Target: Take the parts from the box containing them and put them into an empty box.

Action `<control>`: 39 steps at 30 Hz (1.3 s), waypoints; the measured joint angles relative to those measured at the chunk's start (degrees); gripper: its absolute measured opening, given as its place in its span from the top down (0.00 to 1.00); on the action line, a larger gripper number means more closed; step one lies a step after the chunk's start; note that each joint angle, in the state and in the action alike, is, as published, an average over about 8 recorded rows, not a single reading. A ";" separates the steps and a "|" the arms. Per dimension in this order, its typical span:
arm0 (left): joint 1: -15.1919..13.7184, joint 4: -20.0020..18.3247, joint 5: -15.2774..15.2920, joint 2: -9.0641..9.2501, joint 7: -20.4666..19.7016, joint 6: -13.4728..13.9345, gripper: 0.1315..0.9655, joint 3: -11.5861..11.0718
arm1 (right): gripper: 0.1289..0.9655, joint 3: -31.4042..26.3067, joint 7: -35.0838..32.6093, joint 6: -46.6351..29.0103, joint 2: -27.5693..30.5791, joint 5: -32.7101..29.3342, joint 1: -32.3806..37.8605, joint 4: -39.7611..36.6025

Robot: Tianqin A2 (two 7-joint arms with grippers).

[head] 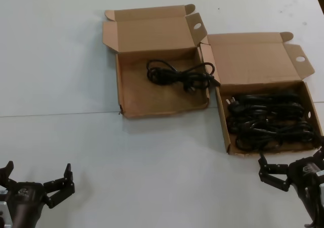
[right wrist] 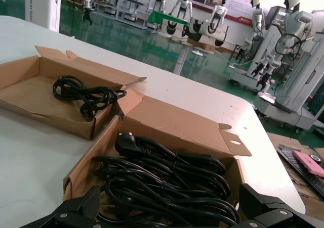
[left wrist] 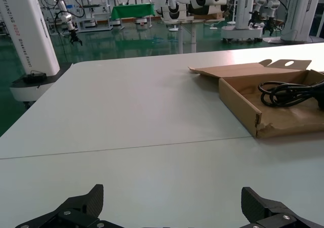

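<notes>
From the head we look down on the table point(head: 76, 152); our wrist cameras sit low, facing across it, both sharing the left box point(left wrist: 243, 99) with one cord point(right wrist: 83, 94)

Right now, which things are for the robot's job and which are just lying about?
For the job:
- full box
- cords in it
- other box, one cord inside
- right hand, open, near the full box
- left hand, open, waiting

Just there:
- white table

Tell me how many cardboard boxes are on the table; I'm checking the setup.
2. One box sits left of centre holding a single cord; the other box touches its right side, filled with cords, near the right gripper.
</notes>
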 joint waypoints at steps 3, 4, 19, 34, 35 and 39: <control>0.00 0.00 0.00 0.00 0.00 0.00 0.00 0.00 | 0.00 0.00 0.00 0.00 0.00 0.00 0.00 0.00; 0.00 0.00 0.00 0.00 0.00 0.00 0.00 0.00 | 0.00 0.00 0.00 0.00 0.00 0.00 0.00 0.00; 0.00 0.00 0.00 0.00 0.00 0.00 0.00 0.00 | 0.00 0.00 0.00 0.00 0.00 0.00 0.00 0.00; 0.00 0.00 0.00 0.00 0.00 0.00 0.00 0.00 | 0.00 0.00 0.00 0.00 0.00 0.00 0.00 0.00; 0.00 0.00 0.00 0.00 0.00 0.00 0.00 0.00 | 0.00 0.00 0.00 0.00 0.00 0.00 0.00 0.00; 0.00 0.00 0.00 0.00 0.00 0.00 0.00 0.00 | 0.00 0.00 0.00 0.00 0.00 0.00 0.00 0.00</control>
